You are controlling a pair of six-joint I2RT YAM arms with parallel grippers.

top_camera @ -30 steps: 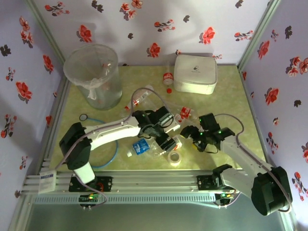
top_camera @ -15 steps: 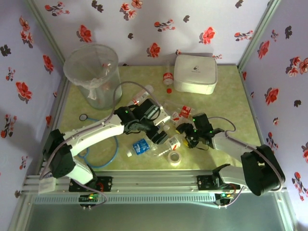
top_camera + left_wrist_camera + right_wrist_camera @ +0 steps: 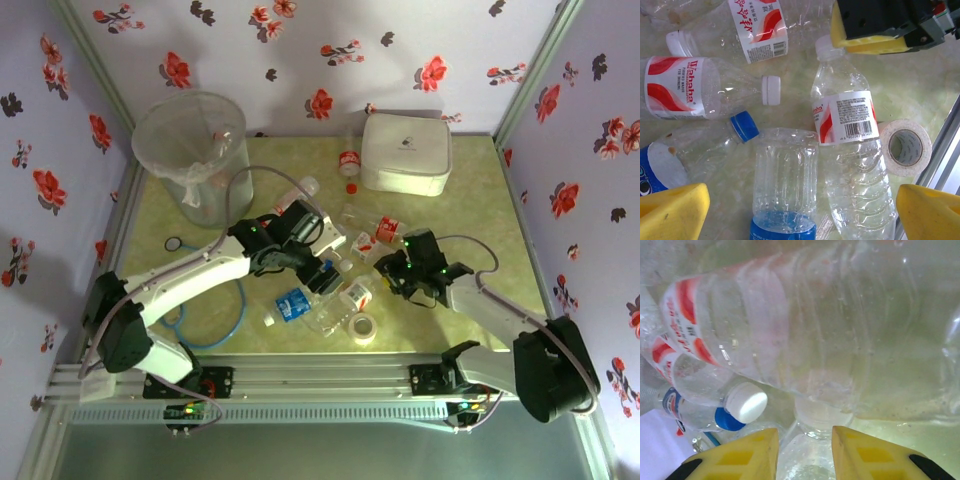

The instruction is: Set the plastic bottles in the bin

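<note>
Near the counter's (image 3: 470, 200) middle, the right claw (image 3: 804, 440), apart a second ago, has just clamped the neck of a clear plastic bottle with a red-and-white label (image 3: 845, 125), so a lift looks next. The left claw (image 3: 800, 215) hovers apart over the other bottles (image 3: 685, 90). The large clear plastic bin (image 3: 205, 205) stands at the far left corner.

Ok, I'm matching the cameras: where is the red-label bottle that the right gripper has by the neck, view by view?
Top external: red-label bottle, centre, just above the tape roll.
Left wrist: bottle centre-right, cap uppermost.
Right wrist: bottle bottom centre, neck in the right gripper.
Shared landmark: that gripper at its cap.
</note>
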